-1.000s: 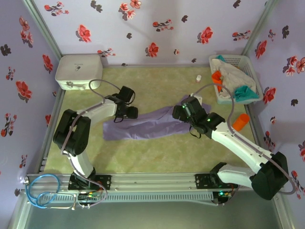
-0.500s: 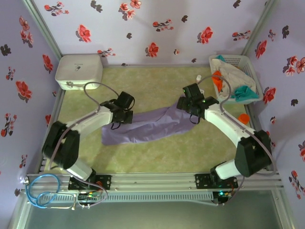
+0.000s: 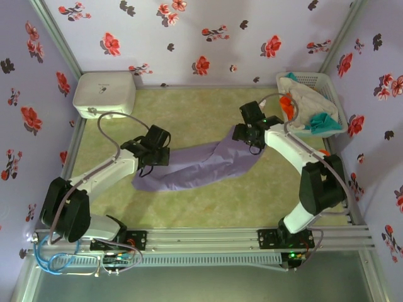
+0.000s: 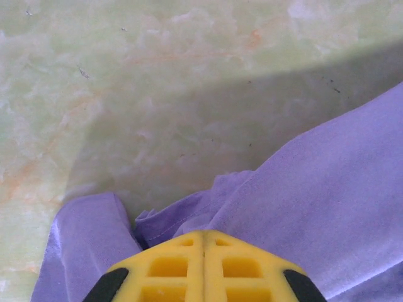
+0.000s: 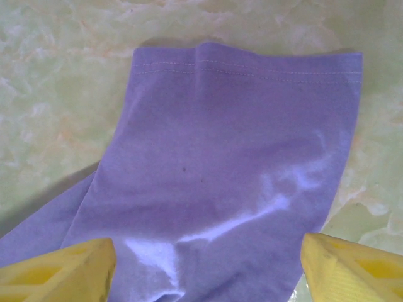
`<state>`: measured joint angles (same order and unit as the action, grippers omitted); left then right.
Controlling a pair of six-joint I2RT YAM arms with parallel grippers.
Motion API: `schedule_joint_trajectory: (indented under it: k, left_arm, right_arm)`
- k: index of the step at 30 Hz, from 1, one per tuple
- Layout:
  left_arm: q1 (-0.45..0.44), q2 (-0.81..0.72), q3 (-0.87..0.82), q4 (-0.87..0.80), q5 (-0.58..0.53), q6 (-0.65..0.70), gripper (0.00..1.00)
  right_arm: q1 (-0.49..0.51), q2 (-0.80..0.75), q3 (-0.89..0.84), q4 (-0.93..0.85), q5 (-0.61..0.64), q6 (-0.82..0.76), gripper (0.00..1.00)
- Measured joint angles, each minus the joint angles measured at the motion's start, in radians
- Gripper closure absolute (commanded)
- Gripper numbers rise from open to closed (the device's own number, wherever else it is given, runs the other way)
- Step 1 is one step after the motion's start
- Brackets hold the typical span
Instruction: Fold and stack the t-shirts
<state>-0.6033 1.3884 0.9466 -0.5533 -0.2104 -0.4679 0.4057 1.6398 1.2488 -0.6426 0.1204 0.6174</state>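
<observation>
Grippers: 2
- left gripper (image 4: 203, 242): yellow fingers pressed together with no gap, pinching a gathered fold at the left end of the lavender t-shirt (image 3: 201, 165); creases run into the fingertips
- right gripper (image 5: 204, 267): fingers spread wide, one to each side of the lavender t-shirt's right end, over the stitched hem; nothing clamped between them

Arms: 2
- left arm (image 3: 104, 176): white with black joints, reaching in from the near left of the lavender t-shirt
- right arm (image 3: 296, 154): same build, bent in from the right of the lavender t-shirt

T-shirts on the table: 1
- lavender t-shirt: a long rumpled band lying across the middle of the table, left end nearer the arms' bases, right end farther back, stretched between the two grippers

Cloth items in the basket: 3 colours seen
- orange cloth (image 3: 286, 102), off-white cloth (image 3: 308, 97), teal cloth (image 3: 324, 121): heaped together, well apart from the lavender t-shirt, beyond its right end

Containers: 2
- white lattice basket (image 3: 312, 75): far right of the lavender t-shirt, in the back corner
- white rounded box (image 3: 104, 91): lid shut, far left of the lavender t-shirt, in the other back corner

Surface: 1
- table mat (image 3: 189, 113): pale yellow-green, marbled, bare on all sides of the lavender t-shirt

Room
- walls (image 3: 189, 44): lilac, printed with red and dark flowers, on three sides
- metal rail (image 3: 208, 238): along the edge nearer than the lavender t-shirt
- blue cable (image 3: 53, 251): 1 coil, at the rail's left end
</observation>
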Motion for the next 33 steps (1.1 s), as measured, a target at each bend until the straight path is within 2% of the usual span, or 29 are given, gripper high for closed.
schedule_joint_trajectory:
  k: [8,15,16,18,20,21,23,27,33]
  left_arm:
    - [-0.134,0.000,-0.013,0.026,-0.034,-0.092,1.00]
    - [-0.289,0.079,-0.016,0.035,-0.113,-0.208,0.99]
    - [-0.306,0.098,-0.017,0.034,-0.124,-0.223,0.94]
    - [-0.325,0.127,-0.017,0.033,-0.132,-0.241,0.74]
    - [-0.333,0.142,-0.016,0.019,-0.137,-0.256,0.59]
    - [-0.332,0.142,-0.014,0.006,-0.139,-0.259,0.55]
    - [-0.320,0.142,0.002,-0.029,-0.142,-0.253,0.47]
    - [-0.229,0.111,0.035,-0.068,-0.100,-0.211,0.44]
    - [0.034,0.042,0.045,-0.052,0.029,-0.127,0.44]
  right_arm:
    - [-0.027,0.240,0.174,-0.013,-0.035,-0.045,0.28]
    - [-0.038,0.401,0.230,0.029,-0.084,-0.049,0.37]
    - [-0.040,0.422,0.235,0.035,-0.091,-0.050,0.44]
    - [-0.043,0.447,0.249,0.039,-0.089,-0.047,0.71]
    - [-0.052,0.447,0.259,0.059,-0.100,-0.049,0.97]
    - [-0.055,0.447,0.257,0.066,-0.103,-0.045,1.00]
    - [-0.061,0.436,0.237,0.087,-0.105,-0.041,1.00]
    - [-0.068,0.341,0.098,0.131,-0.098,-0.042,1.00]
    - [-0.072,0.145,-0.109,0.145,-0.090,-0.041,1.00]
